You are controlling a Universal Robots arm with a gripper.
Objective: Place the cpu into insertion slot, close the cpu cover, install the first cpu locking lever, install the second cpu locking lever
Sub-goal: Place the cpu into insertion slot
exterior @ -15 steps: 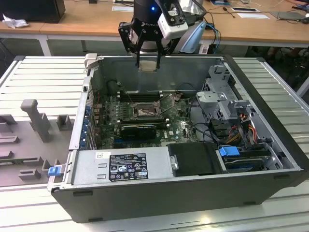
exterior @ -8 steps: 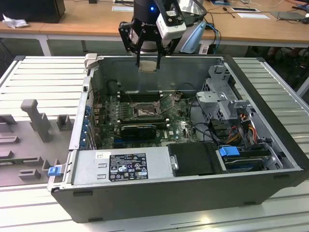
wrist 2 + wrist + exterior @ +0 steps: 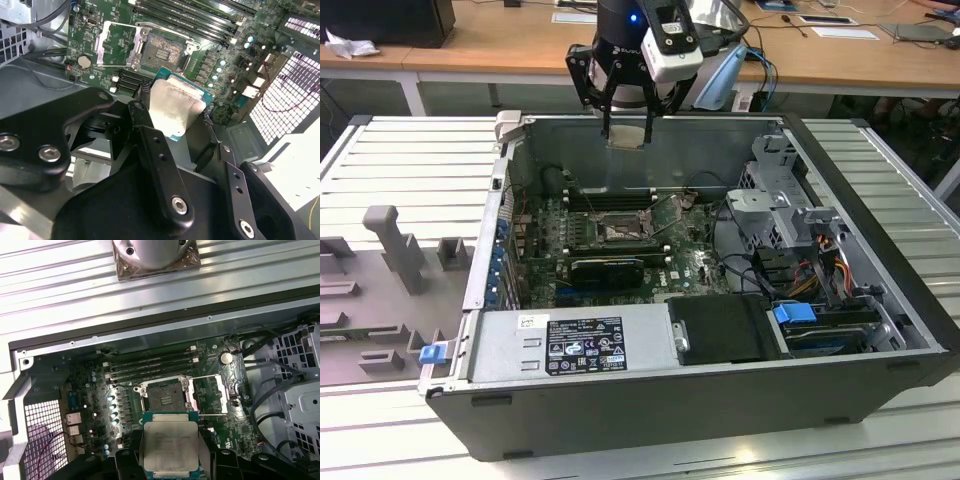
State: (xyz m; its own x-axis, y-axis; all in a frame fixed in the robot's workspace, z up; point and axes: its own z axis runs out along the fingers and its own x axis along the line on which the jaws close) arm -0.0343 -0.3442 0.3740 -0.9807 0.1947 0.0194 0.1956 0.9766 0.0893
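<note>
My gripper (image 3: pixel 627 132) hangs above the back of the open computer case, shut on the cpu (image 3: pixel 627 137). In both wrist views the cpu (image 3: pixel 175 107) (image 3: pixel 170 442) shows its pale silvery face and green edge, clamped between the two black fingers (image 3: pixel 150 135). The insertion slot (image 3: pixel 618 232) (image 3: pixel 162 54) (image 3: pixel 165 396) lies on the green motherboard below, with a dark frame and a brownish centre that is bare. The cpu cover (image 3: pixel 117 45) (image 3: pixel 210 395) stands swung open beside the slot. The cpu is well above the slot and touches nothing but the fingers.
Long black memory slots (image 3: pixel 150 365) run beside the socket, and a black card (image 3: pixel 608 268) lies on its near side. A power supply (image 3: pixel 570 345) and a drive cage with cables (image 3: pixel 800 250) fill the case's front and the exterior view's right. A grey fixture (image 3: pixel 390 250) sits on the ribbed table at the exterior view's left.
</note>
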